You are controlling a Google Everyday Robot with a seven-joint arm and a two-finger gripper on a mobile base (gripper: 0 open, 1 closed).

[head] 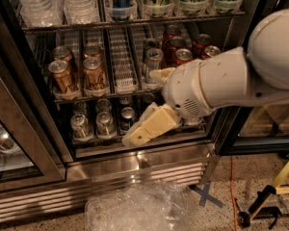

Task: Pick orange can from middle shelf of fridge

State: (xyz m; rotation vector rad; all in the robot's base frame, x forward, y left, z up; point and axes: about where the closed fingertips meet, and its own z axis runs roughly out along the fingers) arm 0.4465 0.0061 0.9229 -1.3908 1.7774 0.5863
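Several orange cans (pixel 63 77) stand in two lanes at the left of the middle shelf (pixel 121 64), a wire rack with white dividers. A tall silver can (pixel 153 60) and red Coca-Cola cans (pixel 183 57) stand further right on it. The white arm (pixel 221 81) reaches in from the right across the open fridge (pixel 135 161). My gripper (pixel 147 105) is open and empty in front of the shelf's middle. Its upper cream finger (pixel 160 74) is by the silver can and its lower finger (pixel 144 129) hangs over the bottom shelf. The gripper is to the right of the orange cans, apart from them.
Dark and silver cans (pixel 106 124) fill the bottom shelf; bottles and cups (pixel 43 4) stand on the top shelf. A glass door (pixel 9 148) stands at the left. On the floor are a clear plastic bag (pixel 139 208), a blue tape cross (pixel 207 196) and a yellow stand (pixel 274 191).
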